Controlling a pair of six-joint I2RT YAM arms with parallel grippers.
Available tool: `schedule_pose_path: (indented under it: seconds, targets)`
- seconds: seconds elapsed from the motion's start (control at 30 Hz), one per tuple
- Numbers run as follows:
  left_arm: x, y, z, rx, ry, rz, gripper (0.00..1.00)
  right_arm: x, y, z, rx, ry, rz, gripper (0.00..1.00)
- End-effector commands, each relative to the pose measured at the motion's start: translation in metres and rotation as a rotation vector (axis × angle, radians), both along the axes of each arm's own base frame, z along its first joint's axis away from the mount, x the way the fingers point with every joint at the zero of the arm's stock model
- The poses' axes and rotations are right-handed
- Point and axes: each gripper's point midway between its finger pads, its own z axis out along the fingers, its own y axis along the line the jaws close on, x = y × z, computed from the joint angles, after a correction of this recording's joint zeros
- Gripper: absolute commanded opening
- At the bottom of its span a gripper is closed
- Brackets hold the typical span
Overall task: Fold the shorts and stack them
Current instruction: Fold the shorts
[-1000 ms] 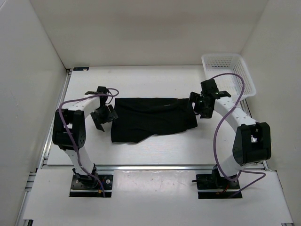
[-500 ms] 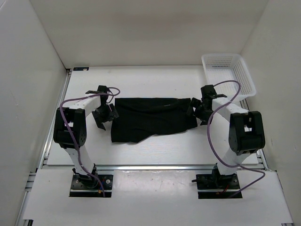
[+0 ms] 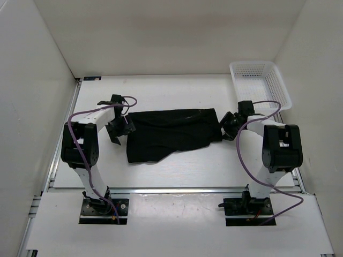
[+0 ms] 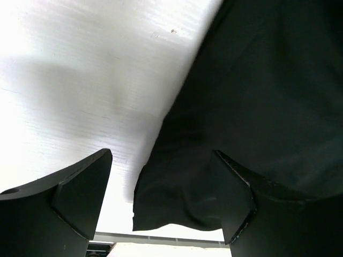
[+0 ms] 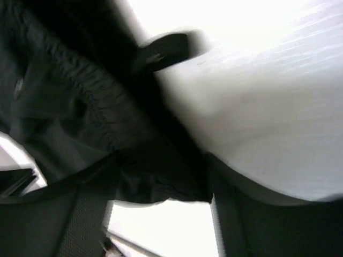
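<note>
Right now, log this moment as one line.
shorts spread on table | left gripper open astride left edge | right gripper around right edge, grip unclear

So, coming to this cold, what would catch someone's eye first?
The black shorts stand out, spread flat across the middle of the white table with an arm at each end. The left tool stands open over the shorts' left edge, and the right tool is closing its fingers on the fabric at the right edge. A white mesh basket sits at the far right corner.
</note>
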Motion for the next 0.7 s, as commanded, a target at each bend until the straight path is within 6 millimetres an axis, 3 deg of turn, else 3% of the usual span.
schedule_pose_path:
  seconds: [0.0,0.03,0.07,0.13,0.2,0.23,0.53,0.67]
  targets:
    - [0.014,-0.003,0.015,-0.018,-0.054,-0.011,0.85,-0.007,-0.005,-0.027,-0.037,0.063,-0.053,0.56]
    - [0.013,-0.003,0.012,-0.017,-0.044,-0.011,0.85,-0.007,-0.008,-0.028,-0.051,0.062,-0.059,0.46]
    - [0.013,-0.003,0.012,-0.017,-0.044,-0.011,0.85,-0.007,-0.011,-0.028,-0.07,0.071,-0.068,0.25]
    - [0.014,-0.002,0.011,-0.008,-0.046,-0.009,0.85,0.002,-0.018,-0.022,-0.114,0.039,-0.07,0.09]
    - [0.013,-0.002,0.008,-0.007,-0.036,-0.009,0.85,-0.005,-0.021,-0.022,-0.152,0.062,-0.059,0.0]
    - [0.013,-0.002,0.008,-0.007,-0.036,-0.009,0.85,0.002,-0.024,-0.013,-0.172,0.03,-0.05,0.0]
    - [0.012,-0.005,0.019,-0.028,-0.058,-0.013,0.84,0.003,-0.062,0.039,-0.417,-0.023,-0.018,0.0]
    - [0.014,-0.007,0.029,-0.04,-0.078,-0.015,0.84,0.006,-0.058,0.064,-0.518,-0.074,0.045,0.0]
